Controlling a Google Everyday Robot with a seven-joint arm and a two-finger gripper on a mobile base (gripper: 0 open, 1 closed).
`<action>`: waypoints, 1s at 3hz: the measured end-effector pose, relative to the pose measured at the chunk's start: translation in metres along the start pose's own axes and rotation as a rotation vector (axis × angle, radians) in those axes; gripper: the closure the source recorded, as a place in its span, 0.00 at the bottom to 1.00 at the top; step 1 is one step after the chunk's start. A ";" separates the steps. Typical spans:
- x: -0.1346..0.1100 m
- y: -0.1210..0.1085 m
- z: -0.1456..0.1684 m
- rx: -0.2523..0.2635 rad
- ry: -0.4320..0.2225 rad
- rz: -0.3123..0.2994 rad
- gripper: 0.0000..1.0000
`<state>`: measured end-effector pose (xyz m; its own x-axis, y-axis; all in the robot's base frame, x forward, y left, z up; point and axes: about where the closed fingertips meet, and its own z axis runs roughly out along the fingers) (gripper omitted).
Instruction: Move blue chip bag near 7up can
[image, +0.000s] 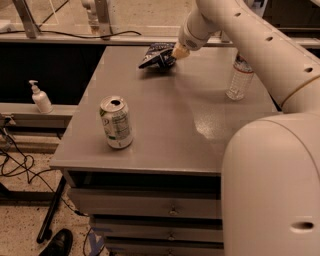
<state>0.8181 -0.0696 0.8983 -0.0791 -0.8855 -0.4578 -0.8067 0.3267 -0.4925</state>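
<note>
My gripper (179, 51) is clamped on the blue chip bag (156, 55), held just to its left, so I judge the carry under way; next, bring it near the 7up can (116, 122), well apart toward me.

Gripper (177, 51) touching blue chip bag (154, 55), 7up can (116, 123) upright well apart

Blue chip bag (156, 55): dark navy foil with white lettering. 7up can (116, 122): silvery-white with green markings. Gripper (177, 51), at the bag's right edge on the table's far side: pale cream. Table (165, 125): plain matte grey. Water bottle (239, 77): clear. Pump dispenser (40, 97): white.
</note>
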 end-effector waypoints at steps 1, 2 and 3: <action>-0.014 0.024 -0.032 -0.018 -0.075 -0.034 1.00; -0.022 0.069 -0.064 -0.073 -0.140 -0.047 1.00; -0.028 0.127 -0.091 -0.148 -0.193 -0.039 1.00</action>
<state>0.6647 -0.0333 0.9164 0.0554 -0.8124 -0.5804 -0.8851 0.2291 -0.4052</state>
